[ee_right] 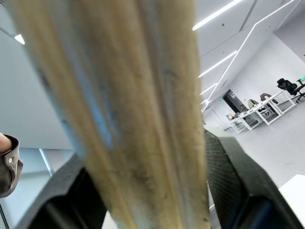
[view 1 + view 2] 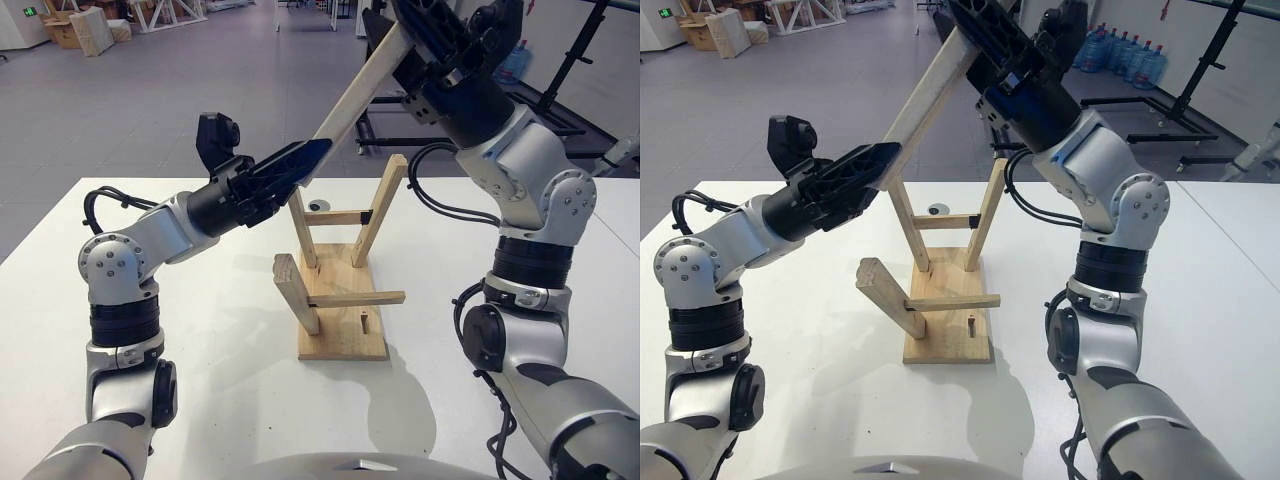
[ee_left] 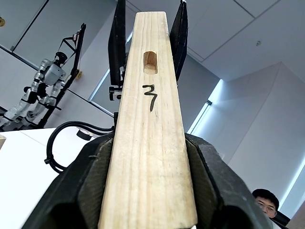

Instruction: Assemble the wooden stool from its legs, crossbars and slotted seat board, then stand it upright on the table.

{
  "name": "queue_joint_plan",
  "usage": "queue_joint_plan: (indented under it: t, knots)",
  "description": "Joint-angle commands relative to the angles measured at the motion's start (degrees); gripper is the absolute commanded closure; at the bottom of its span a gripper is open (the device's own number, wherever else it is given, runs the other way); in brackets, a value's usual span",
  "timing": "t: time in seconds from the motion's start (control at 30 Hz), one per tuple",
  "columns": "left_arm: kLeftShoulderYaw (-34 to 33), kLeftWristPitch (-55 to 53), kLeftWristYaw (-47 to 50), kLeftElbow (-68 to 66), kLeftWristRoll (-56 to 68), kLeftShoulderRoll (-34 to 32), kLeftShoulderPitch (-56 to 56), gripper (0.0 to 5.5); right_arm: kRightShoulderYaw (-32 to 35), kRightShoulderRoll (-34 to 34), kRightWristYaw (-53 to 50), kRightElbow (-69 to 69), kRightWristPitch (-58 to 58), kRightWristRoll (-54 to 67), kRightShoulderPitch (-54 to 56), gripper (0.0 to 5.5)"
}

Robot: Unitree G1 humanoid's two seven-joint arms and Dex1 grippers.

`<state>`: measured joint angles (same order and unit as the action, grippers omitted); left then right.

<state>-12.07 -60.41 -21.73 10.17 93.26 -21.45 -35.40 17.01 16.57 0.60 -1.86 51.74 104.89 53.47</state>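
The left hand [image 2: 303, 160] is clamped on the lower end of the fourth leg [image 2: 360, 85], and the right hand [image 2: 432, 42] on its upper end, so the leg is held tilted in the air over the far side of the table [image 2: 180, 340]. Below it, the seat board [image 2: 340, 342] is laid flat with three legs fitted. The far pair [image 2: 380, 205] is joined by a crossbar [image 2: 335, 217], and the near left leg [image 2: 297, 292] carries a second crossbar [image 2: 355, 299]. The near right slot [image 2: 362, 322] is judged unfilled, so fitting the fourth leg and standing the stool upright are left.

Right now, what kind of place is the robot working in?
Probably a robotics lab or workshop hall: another humanoid robot, cardboard boxes on the open floor, and office desks farther off.
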Motion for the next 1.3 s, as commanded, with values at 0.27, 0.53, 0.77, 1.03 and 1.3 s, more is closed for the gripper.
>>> queue_joint_plan:
  t: [0.27, 0.53, 0.77, 1.03, 1.3]
  knots:
    - [1.6, 2.5, -2.2, 4.3, -5.3, -1.0, 1.2, 2.54, 0.3, 2.3, 1.9, 0.6, -0.7, -5.0, -2.3, 3.45]
    - [-2.6, 5.0, 0.4, 2.4, -5.9, -2.8, 1.3, 1.3, 1.8, 4.0, 4.0, 0.7, -2.1, -8.9, -2.9, 3.45]
    - [-14.3, 15.6, 12.4, 0.3, -6.0, -5.7, -3.0, 0.88, 4.4, 10.6, 17.4, 6.0, -9.2, -25.4, -8.9, 3.45]
    - [-16.0, 17.9, 19.7, 10.0, -13.2, -6.9, 13.7, 0.88, 11.7, 22.7, 37.7, 13.9, -14.1, -39.2, -31.6, 3.45]
    - [-10.8, 19.2, 18.4, 10.0, -19.6, -5.1, 18.5, 0.88, 7.6, 18.1, 48.0, 8.1, -16.2, -43.3, -39.6, 3.45]
